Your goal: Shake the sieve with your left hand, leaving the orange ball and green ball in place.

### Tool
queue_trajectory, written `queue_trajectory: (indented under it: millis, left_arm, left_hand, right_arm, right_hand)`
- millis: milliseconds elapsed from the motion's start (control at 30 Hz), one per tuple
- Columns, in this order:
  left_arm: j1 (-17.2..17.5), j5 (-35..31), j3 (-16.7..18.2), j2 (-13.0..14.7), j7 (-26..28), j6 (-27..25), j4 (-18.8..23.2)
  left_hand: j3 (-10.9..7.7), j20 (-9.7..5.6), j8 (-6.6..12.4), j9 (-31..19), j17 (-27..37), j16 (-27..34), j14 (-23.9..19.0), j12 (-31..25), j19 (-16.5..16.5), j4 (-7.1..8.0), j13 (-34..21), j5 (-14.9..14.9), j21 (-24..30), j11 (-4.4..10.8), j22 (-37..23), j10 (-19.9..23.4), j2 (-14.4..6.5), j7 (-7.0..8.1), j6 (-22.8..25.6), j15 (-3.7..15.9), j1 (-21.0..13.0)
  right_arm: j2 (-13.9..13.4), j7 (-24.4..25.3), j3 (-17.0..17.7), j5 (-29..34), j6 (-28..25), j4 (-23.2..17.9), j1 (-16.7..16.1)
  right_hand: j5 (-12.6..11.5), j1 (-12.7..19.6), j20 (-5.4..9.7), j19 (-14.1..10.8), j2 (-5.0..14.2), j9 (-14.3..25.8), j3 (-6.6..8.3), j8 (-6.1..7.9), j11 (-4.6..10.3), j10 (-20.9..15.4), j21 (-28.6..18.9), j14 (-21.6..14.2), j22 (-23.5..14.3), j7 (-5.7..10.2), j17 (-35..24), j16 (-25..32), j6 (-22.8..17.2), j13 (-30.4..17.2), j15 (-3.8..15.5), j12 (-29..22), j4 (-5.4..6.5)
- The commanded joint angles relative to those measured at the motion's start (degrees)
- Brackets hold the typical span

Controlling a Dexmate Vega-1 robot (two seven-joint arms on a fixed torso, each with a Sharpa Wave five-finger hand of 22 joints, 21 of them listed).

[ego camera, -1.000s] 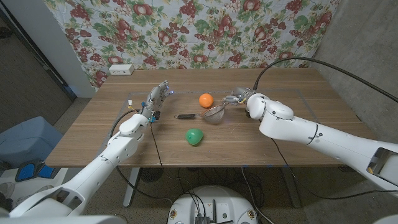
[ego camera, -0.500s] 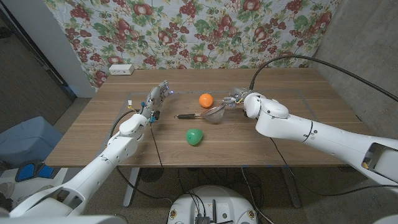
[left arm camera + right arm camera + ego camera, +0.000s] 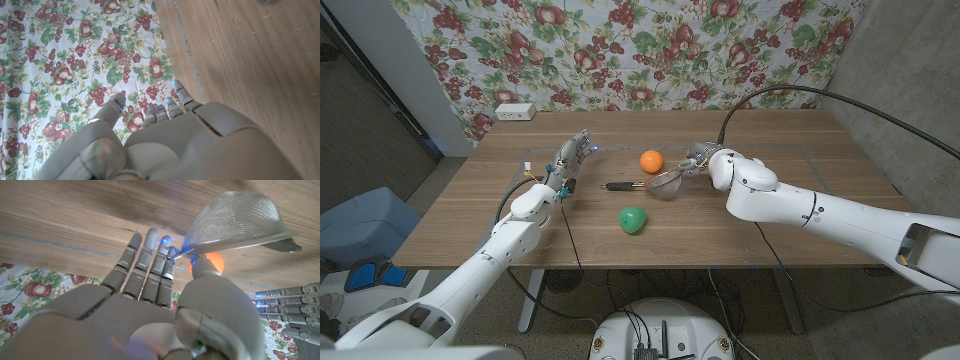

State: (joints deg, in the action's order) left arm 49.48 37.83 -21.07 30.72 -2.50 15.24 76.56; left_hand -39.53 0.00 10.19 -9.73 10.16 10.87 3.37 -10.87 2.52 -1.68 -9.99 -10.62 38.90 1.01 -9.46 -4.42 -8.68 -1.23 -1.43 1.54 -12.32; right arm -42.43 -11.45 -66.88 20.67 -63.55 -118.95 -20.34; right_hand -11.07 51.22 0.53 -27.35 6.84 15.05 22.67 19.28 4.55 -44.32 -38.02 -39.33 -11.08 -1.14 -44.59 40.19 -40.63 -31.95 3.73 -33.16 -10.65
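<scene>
The metal mesh sieve sits at the table's middle, its dark handle pointing toward my left hand. My right hand is at the sieve's far rim. In the right wrist view its thumb and a fingertip are closing on the wire loop on the rim of the sieve, with the other fingers stretched out. The orange ball lies just behind the sieve and the green ball in front of it. My left hand stands left of the handle, apart from it, fingers extended and holding nothing.
A white box lies at the table's back left corner. A flowered cloth hangs behind the table. A thin black cable runs across the wood beside my left arm.
My right forearm has shifted slightly to the left while its hand stays at the sieve's rim. The sieve, both balls and my left hand have not moved.
</scene>
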Motion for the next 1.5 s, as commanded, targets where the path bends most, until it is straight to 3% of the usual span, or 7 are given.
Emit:
queue_trajectory:
  millis: [33,233,567,867,1267,1500]
  left_arm:
    - [0.01,0.02,-0.02,0.16,-0.1,-0.05,0.22]
    - [0.2,0.01,0.08,0.29,0.09,-0.08,0.52]
    - [0.33,0.12,0.12,0.34,-0.07,-0.01,0.64]
    - [0.0,0.08,-0.04,0.53,-0.59,-0.23,0.54]
    - [-0.02,0.32,0.02,0.78,-1.14,-0.36,0.37]
    - [-0.29,0.18,-0.33,2.1,-2.34,-1.78,0.85]
  left_hand:
    - [0.05,-0.12,0.19,-0.22,0.08,0.3,0.01,-0.13,-0.11,-0.22,-0.19,0.0,-0.33,-0.4,-0.14,-0.08,-2.05,-0.37,-0.06,-0.21,0.02]
    - [0.07,-0.1,0.22,-0.22,0.09,0.31,0.0,-0.16,-0.19,-0.22,-0.19,0.01,-0.51,-0.4,-0.15,0.0,-2.04,-0.27,0.02,-0.19,0.03]
    - [0.11,-0.01,0.25,-0.22,0.09,0.31,-0.03,-0.16,-0.3,-0.23,-0.19,0.01,-0.81,-0.32,-0.15,0.02,-2.05,-0.28,0.14,-0.24,0.05]
    - [0.12,0.03,0.24,-0.23,0.06,0.31,-0.08,-0.15,-0.36,-0.31,-0.19,0.02,-1.06,-0.28,-0.16,0.0,-2.01,-0.22,0.17,-0.2,0.02]
    - [0.13,0.17,0.29,-0.24,-0.05,0.28,-0.26,-0.2,-0.53,-0.65,-0.19,0.04,-1.39,-0.59,-0.17,0.13,-1.83,-0.33,0.35,-0.58,-0.14]
    - [0.72,-0.04,0.24,-0.23,-0.43,0.09,-0.91,-0.22,-0.94,-2.86,-0.19,0.45,-2.14,-0.43,-0.11,0.24,0.37,-0.24,0.37,-0.76,-0.57]
  right_arm:
    - [0.66,-2.25,-4.27,1.31,-2.88,1.29,3.28]
    - [0.55,-1.94,-4.88,1.3,-2.71,1.46,3.66]
    - [0.2,-0.92,-4.63,1.19,-2.04,1.61,3.12]
    - [-0.44,5.09,0.13,0.94,0.43,0.95,-2.19]
    - [-0.18,13.62,7.38,0.97,5.36,0.27,-10.0]
    - [1.32,18.83,12.57,-0.57,8.09,0.61,-14.8]
  right_hand:
    - [-0.87,3.8,1.19,-1.73,1.52,0.51,2.06,1.71,0.77,-4.0,-1.62,-3.62,-0.4,0.44,-1.62,1.7,-4.07,-2.27,5.58,-3.37,0.03]
    - [-1.41,7.83,2.21,-2.67,2.78,1.42,3.61,3.9,1.69,-6.97,-3.36,-6.62,-0.71,1.05,-4.29,3.8,-8.73,-5.16,6.87,-6.93,0.22]
    - [-1.54,10.17,2.34,-4.07,2.67,2.2,4.28,4.79,1.8,-8.09,-5.13,-8.32,-0.97,0.27,-6.33,5.1,-10.0,-7.41,7.23,-9.15,0.22]
    - [-1.07,12.89,2.45,-7.01,2.72,3.34,4.97,5.99,2.42,-7.99,-8.24,-10.73,-1.34,-0.71,-9.07,6.61,-11.14,-10.56,7.86,-11.21,0.42]
    - [-0.51,14.18,2.36,-7.4,2.65,4.22,5.19,6.66,2.03,-7.86,-9.94,-11.32,-1.52,-1.34,-10.95,7.02,-11.3,-12.77,7.96,-12.47,0.67]
    - [-0.48,14.89,2.01,-8.03,2.52,4.52,5.62,7.03,2.03,-8.23,-11.08,-12.17,-1.55,-1.83,-11.61,6.95,-11.62,-13.47,7.81,-12.95,0.65]
